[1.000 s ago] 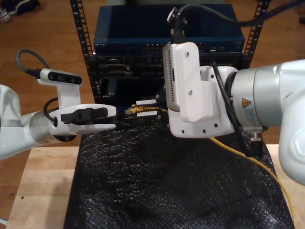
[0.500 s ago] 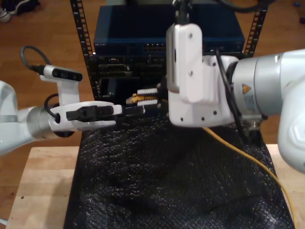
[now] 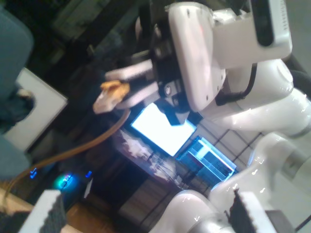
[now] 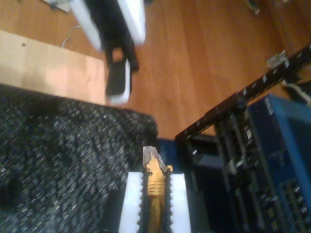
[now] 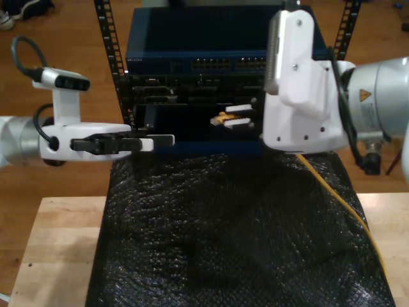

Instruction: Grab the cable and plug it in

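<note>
The yellow-orange cable (image 5: 345,211) runs from the exterior view's right edge up behind the big white arm there. Its tip, with the clear plug (image 5: 222,118), sits between the white fingers (image 5: 238,110) of my second gripper (image 5: 236,117), which is shut on it. The plug (image 4: 154,167) pokes out past the finger pads (image 4: 131,194), just in front of the dark rack face. My first gripper (image 5: 163,140) reaches in from the exterior view's left, open, apart from the plug. From it I see the cable (image 3: 112,92) held by my second gripper (image 3: 131,82).
A blue network switch (image 5: 223,45) with rows of ports (image 5: 223,64) tops the black rack (image 5: 118,70). A black bubble-wrap sheet (image 5: 223,236) covers the wooden table (image 5: 57,243) in front of the rack. Wooden floor lies behind.
My second gripper has carried the plug towards the exterior view's right and up, closer to the rack face. My first gripper has drawn back towards the exterior view's left.
</note>
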Robot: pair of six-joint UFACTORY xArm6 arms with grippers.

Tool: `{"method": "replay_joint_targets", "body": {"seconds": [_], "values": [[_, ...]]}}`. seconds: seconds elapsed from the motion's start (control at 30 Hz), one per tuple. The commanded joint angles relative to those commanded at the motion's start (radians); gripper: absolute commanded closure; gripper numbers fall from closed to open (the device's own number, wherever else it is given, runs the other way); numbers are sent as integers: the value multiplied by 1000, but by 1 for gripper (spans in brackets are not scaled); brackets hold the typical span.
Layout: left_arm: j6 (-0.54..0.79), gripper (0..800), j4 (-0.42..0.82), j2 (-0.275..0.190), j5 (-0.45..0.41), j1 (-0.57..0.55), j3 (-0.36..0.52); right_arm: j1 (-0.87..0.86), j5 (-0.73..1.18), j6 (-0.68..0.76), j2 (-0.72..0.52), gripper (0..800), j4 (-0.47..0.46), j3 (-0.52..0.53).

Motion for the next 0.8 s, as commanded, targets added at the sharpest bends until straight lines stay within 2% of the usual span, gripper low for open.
{"method": "replay_joint_targets", "body": {"seconds": [0.23,0.33,0.57,0.67,0.8], "values": [[15,10,153,-15,-58,58,-35,-129,167,49,43,800,-17,-3],[41,10,212,-15,-66,84,-61,-155,189,69,66,800,-46,-2],[138,9,371,-18,-147,164,-121,-161,190,109,120,800,-129,8],[196,8,470,-46,-178,175,-130,-172,190,112,141,800,-135,8],[273,8,608,-107,-210,178,-130,-187,190,112,158,800,-135,8]]}}
